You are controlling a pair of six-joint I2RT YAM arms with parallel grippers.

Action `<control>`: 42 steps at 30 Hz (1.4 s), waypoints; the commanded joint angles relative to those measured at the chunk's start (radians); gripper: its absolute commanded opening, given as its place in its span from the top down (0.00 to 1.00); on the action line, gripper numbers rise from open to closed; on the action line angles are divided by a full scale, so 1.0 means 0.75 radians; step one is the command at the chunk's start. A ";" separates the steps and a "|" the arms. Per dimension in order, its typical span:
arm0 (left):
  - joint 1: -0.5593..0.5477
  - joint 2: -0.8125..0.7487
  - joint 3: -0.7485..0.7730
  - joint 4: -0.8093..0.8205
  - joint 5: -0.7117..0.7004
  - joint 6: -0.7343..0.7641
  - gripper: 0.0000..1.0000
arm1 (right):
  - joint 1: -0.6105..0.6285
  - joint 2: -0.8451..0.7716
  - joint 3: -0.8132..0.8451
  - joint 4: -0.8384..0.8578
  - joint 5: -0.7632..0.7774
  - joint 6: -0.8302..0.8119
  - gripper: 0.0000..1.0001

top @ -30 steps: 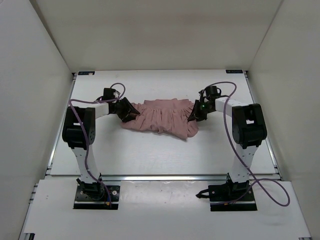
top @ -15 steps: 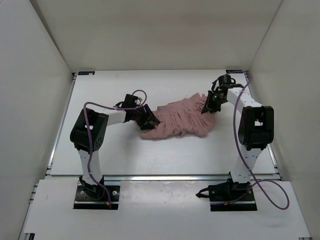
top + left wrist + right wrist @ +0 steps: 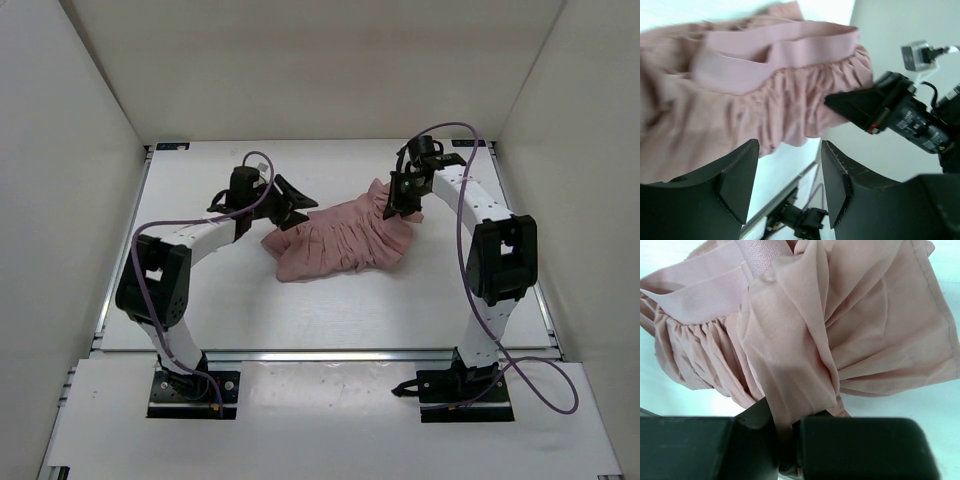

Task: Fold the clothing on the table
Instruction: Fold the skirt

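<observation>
The dusty-pink clothing (image 3: 340,242) lies bunched in the middle of the white table (image 3: 200,295). My right gripper (image 3: 400,200) is shut on the clothing's far right corner, with a fold of the clothing (image 3: 840,325) pinched between its jaws (image 3: 787,440). My left gripper (image 3: 292,205) stands open just beyond the clothing's far left edge, apart from it. In the left wrist view the left gripper (image 3: 790,185) holds nothing, and the clothing (image 3: 755,90) with its flat waistband lies ahead of it. The right arm's gripper (image 3: 875,107) shows there at the clothing's far end.
White walls (image 3: 90,120) enclose the table on three sides. Metal rails (image 3: 330,354) run along the table's near edge. Purple cables (image 3: 465,140) loop from both arms above the surface.
The clothing has been drawn to the right and bunched up. My left gripper followed its left end, then lifted off towards the back. My right gripper carried its corner farther back.
</observation>
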 commanded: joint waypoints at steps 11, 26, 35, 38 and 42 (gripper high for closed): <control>-0.085 0.314 0.013 0.141 -0.003 -0.076 0.38 | 0.092 -0.117 0.118 -0.036 0.050 -0.003 1.00; -0.077 0.445 -0.032 0.200 -0.023 -0.103 0.39 | 0.333 -0.122 0.168 0.132 -0.019 0.110 1.00; -0.040 0.386 -0.136 0.418 0.073 -0.223 0.38 | 0.572 -0.046 0.129 0.253 0.042 0.196 1.00; -0.007 0.324 -0.206 0.576 0.114 -0.348 0.37 | 0.564 -0.044 0.114 0.277 0.030 0.198 1.00; 0.042 0.214 -0.296 0.715 0.136 -0.456 0.36 | 0.548 -0.070 0.102 0.320 -0.015 0.204 1.00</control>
